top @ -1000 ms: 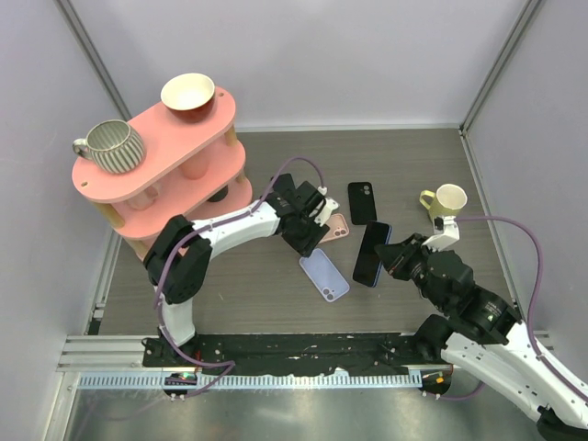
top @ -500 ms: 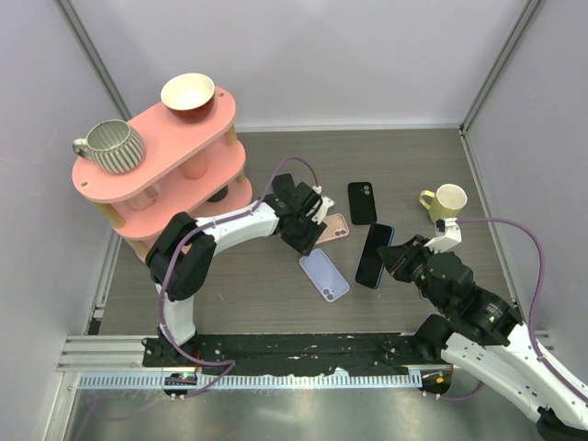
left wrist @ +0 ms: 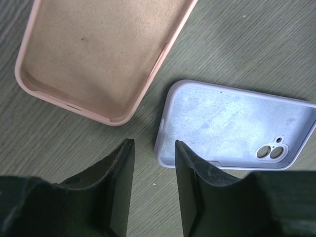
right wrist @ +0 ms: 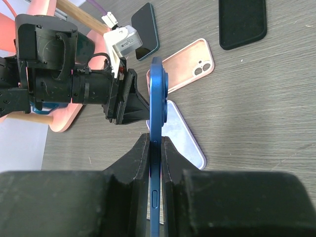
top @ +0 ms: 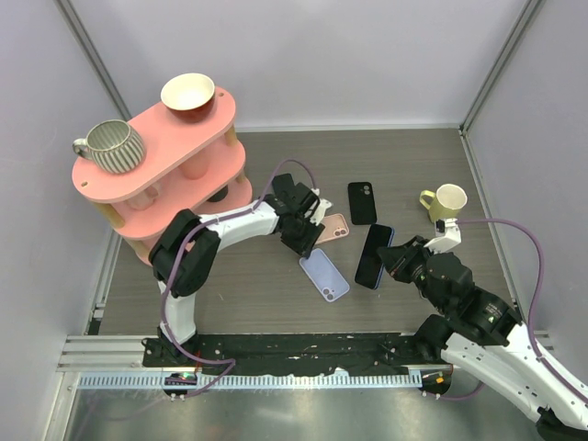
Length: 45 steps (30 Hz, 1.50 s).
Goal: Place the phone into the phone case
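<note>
My right gripper [right wrist: 155, 140] is shut on the blue phone [right wrist: 157, 103], holding it roughly flat above the table; from above, the phone [top: 372, 254] hangs just right of the lavender phone case [top: 324, 275]. That case [left wrist: 237, 128] lies face up on the table, empty. My left gripper [left wrist: 153, 148] stands open low over the table, nothing between its fingers [left wrist: 121, 187], its tips just short of the lavender case's corner and of an empty pink case [left wrist: 98, 54]. In the top view the left gripper [top: 308, 234] sits beside the pink case [top: 335, 227].
A black case [top: 362, 202] lies behind the pink one. A yellow mug [top: 446, 200] stands at the right. A pink three-tier shelf [top: 147, 175] with a striped mug [top: 112, 145] and a bowl [top: 188, 94] fills the left. A dark phone [right wrist: 146, 30] lies near the shelf.
My left gripper's fingers have drawn a little closer together and it has shifted slightly down. The right gripper still holds the blue phone in almost the same place.
</note>
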Each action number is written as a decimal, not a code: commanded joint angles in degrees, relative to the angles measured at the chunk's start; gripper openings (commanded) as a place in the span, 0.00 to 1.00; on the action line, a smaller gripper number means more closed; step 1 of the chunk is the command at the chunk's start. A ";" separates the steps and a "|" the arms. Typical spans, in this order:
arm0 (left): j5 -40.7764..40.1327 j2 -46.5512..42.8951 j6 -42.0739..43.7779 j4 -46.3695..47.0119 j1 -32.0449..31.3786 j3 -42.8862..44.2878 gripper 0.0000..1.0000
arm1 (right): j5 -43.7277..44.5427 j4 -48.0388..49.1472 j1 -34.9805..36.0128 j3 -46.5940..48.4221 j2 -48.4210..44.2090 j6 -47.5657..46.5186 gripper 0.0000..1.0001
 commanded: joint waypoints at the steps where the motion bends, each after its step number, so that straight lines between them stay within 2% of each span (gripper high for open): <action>1: 0.18 -0.07 -1.30 1.97 -0.38 -0.90 0.38 | 1.12 4.75 -0.08 0.61 -0.23 1.54 0.01; 5: -0.17 -1.20 -4.64 1.36 -0.38 -2.65 0.17 | 0.60 4.75 -0.08 0.53 -0.49 1.89 0.01; 9: 2.98 -2.18 -7.71 1.89 -0.46 -6.17 0.13 | 0.15 4.92 -0.08 0.53 -0.49 1.98 0.01; 10: 3.51 -2.35 -9.98 1.89 -0.47 -7.48 0.10 | 0.15 4.92 -0.08 0.44 -0.41 2.07 0.01; 11: 3.08 -2.61 -12.18 1.80 -0.47 -8.10 0.02 | 0.15 4.92 -0.08 0.35 -0.41 2.16 0.01; 12: 2.73 -3.48 -14.46 1.63 -0.47 -8.89 0.00 | 0.15 4.84 -0.08 0.26 -0.58 2.07 0.01; 15: -0.43 -6.73 -27.02 0.66 -0.47 -13.02 0.00 | 0.06 4.75 -0.08 0.09 -0.84 2.25 0.01; 16: -1.31 -10.14 -31.58 2.31 -0.47 -17.30 0.00 | 0.06 4.66 -0.08 0.09 -0.93 2.33 0.01; 17: -2.54 -12.61 -40.41 3.81 -0.47 -19.95 0.00 | 0.15 4.66 -0.08 -0.18 -1.02 2.59 0.01; 19: -3.86 -19.79 -49.43 8.45 -0.55 -28.18 0.00 | -0.02 5.27 -0.08 -0.79 -1.11 3.03 0.01; 20: -5.52 -22.02 -58.43 9.26 -1.08 -30.59 0.00 | -0.20 5.71 -0.08 -1.14 -1.11 3.21 0.01; 22: -9.30 -28.15 -66.22 9.71 -1.52 -36.03 0.00 | -1.07 6.76 -0.08 -1.93 -0.76 3.74 0.01; 24: -13.93 -31.43 -77.52 9.62 -2.92 -38.77 0.00 | -1.87 7.38 -0.08 -2.37 -0.41 4.18 0.01; 26: -17.56 -34.67 -85.20 7.44 -6.07 -40.98 0.00 | -2.40 8.26 -0.08 -2.81 -0.05 4.27 0.01; 27: -19.58 -35.30 -92.81 5.95 -7.48 -41.24 0.00 | -2.57 8.35 -0.08 -2.90 0.03 4.53 0.01; 28: -23.08 -35.74 -95.93 4.02 -8.63 -41.85 0.00 | -2.66 8.44 -0.08 -2.90 0.21 4.53 0.01; 32: -26.97 -36.45 -110.00 5.13 -11.97 -44.32 0.00 | -2.31 8.26 -0.08 -3.60 0.21 5.40 0.01; 34: -28.38 -35.40 -114.57 6.37 -12.77 -43.63 0.00 | -2.22 8.17 -0.08 -4.13 0.47 7.07 0.01; 36: -27.95 -33.39 -114.51 7.59 -13.12 -40.74 0.00 | -3.27 8.44 -0.08 -4.57 1.53 8.22 0.01; 37: -27.43 -32.85 -112.77 7.17 -13.30 -39.41 0.15 | -3.80 9.05 -0.08 -5.18 1.79 8.66 0.01; 39: -28.29 -32.50 -110.39 3.24 -14.34 -35.21 0.31 | -5.20 10.45 -0.08 -5.71 2.58 9.71 0.01; 40: -29.52 -32.58 -110.03 0.33 -16.00 -33.62 0.49 | -5.56 10.81 -0.17 -6.24 2.84 9.89 0.01; 41: -32.23 -33.02 -110.37 -2.91 -16.80 -32.21 0.61 | -5.82 11.25 -0.08 -6.42 2.85 10.41 0.01; 43: -34.09 -34.51 -109.42 -9.70 -17.60 -29.82 0.82 | -6.44 11.86 -0.08 -7.03 3.02 11.12 0.01; 45: -39.42 -36.18 -104.24 -9.89 -17.60 -30.60 0.83 | -7.57 13.78 -0.08 -7.99 2.94 12.78 0.01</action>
